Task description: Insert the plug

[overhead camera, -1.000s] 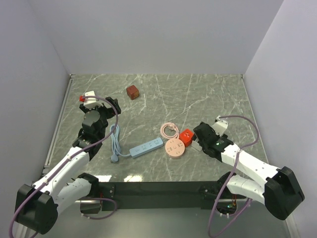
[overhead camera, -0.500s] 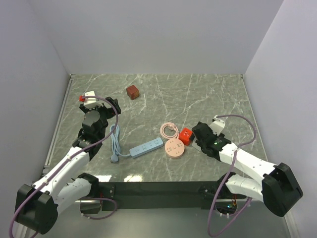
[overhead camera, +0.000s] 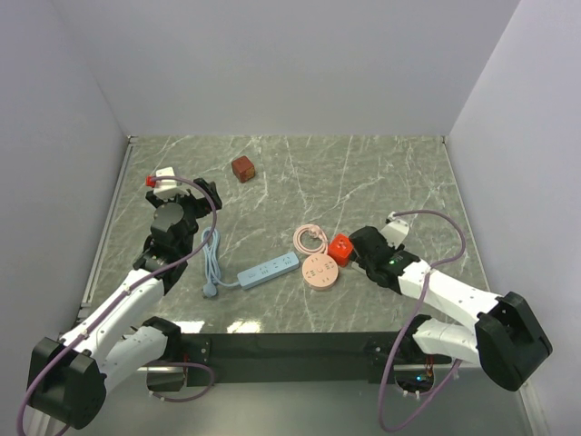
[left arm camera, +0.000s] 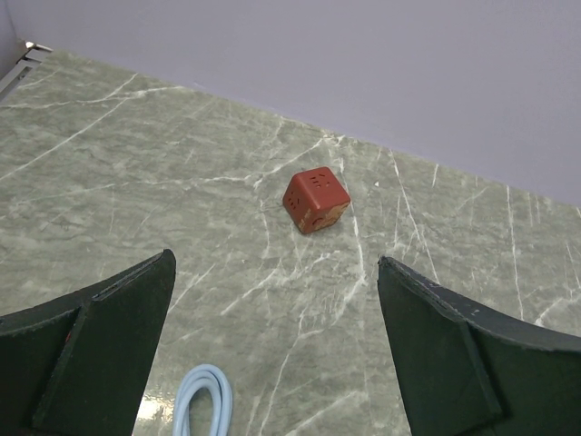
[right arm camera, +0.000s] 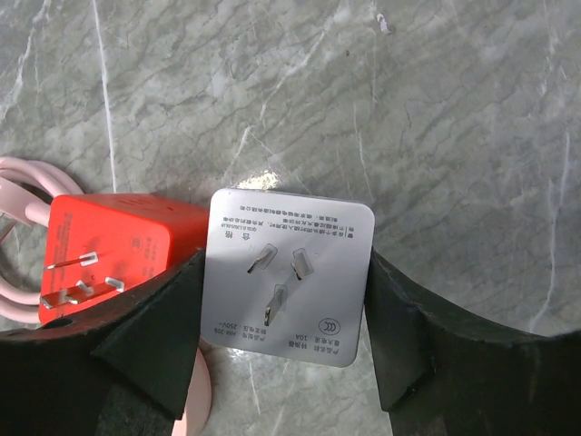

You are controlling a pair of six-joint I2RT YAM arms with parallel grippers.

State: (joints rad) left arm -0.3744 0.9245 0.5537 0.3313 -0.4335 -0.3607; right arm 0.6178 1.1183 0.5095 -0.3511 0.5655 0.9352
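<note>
The plug [right arm camera: 281, 263] sits squeezed in the right end effector [right arm camera: 286, 318], its arm bent low over the desk [overhead camera: 381, 182]. The left end effector [left arm camera: 272, 309] hangs wide open.

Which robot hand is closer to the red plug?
Right. The right gripper sits beside the red plug, gripping the white cube next to it. The left gripper is far off, across the table.
</note>
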